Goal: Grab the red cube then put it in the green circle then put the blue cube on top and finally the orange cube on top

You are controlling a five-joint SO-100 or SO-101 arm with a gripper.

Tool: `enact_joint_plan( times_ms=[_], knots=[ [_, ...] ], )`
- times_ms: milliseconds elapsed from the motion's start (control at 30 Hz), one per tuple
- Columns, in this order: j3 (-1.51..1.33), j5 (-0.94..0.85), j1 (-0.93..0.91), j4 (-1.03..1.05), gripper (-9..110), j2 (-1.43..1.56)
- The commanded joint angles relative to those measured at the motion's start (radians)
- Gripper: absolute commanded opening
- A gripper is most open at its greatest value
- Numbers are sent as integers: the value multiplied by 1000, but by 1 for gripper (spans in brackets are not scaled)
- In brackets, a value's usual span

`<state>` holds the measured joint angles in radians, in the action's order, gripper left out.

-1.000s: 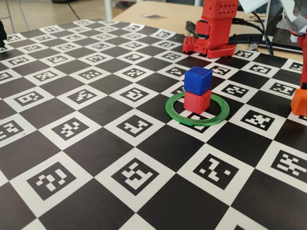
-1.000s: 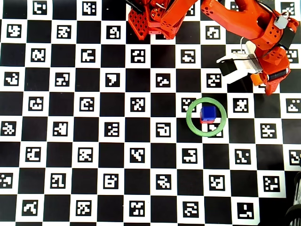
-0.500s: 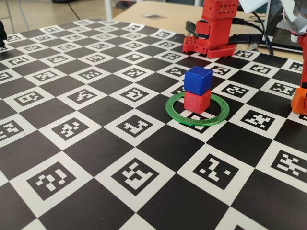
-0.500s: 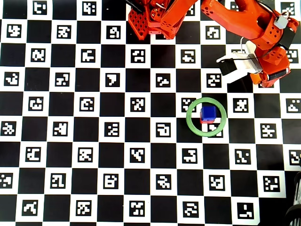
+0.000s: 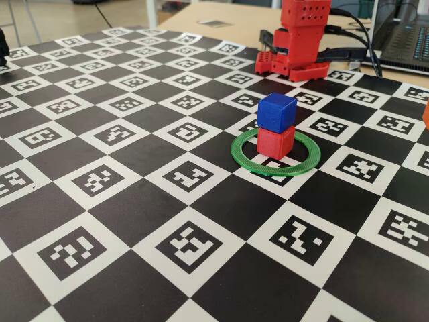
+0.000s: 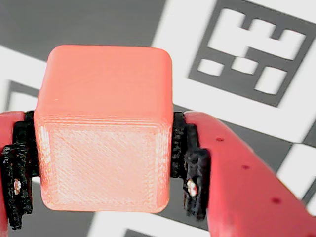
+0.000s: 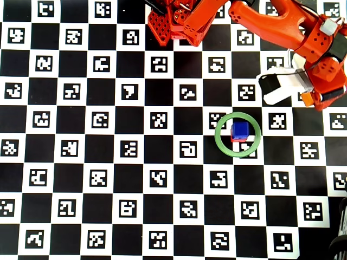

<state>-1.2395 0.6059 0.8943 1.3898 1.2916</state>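
The blue cube (image 5: 277, 111) sits squarely on the red cube (image 5: 275, 143), and both stand inside the green circle (image 5: 242, 154) on the checkered mat. From overhead, the blue cube (image 7: 239, 130) hides nearly all of the red cube within the green circle (image 7: 218, 135). In the wrist view my gripper (image 6: 104, 168) is shut on the orange cube (image 6: 103, 123), pinched between the black pads and lifted above the mat. The overhead view puts my gripper (image 7: 313, 99) up and to the right of the stack, apart from it. Only an orange sliver (image 5: 426, 114) shows at the fixed view's right edge.
The red arm base (image 5: 301, 40) stands at the far edge of the mat, behind the stack; overhead it sits at the top centre (image 7: 181, 21). A laptop (image 5: 402, 33) and cables lie beyond the mat at the back right. The marker-printed mat (image 5: 134, 201) spreads left and toward the front.
My gripper has lifted the orange cube and shifted right; in the fixed view it has nearly left the frame. The blue-on-red stack has not moved.
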Motion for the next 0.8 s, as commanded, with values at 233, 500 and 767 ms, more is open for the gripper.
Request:
enact_joint_plan(
  times_ms=[233,500,767],
  knots=[
    [255,-144,-285,308,5,124],
    [121,-210,-442,357,5,278],
    [-2,-192,-466,341,5,351]
  ],
)
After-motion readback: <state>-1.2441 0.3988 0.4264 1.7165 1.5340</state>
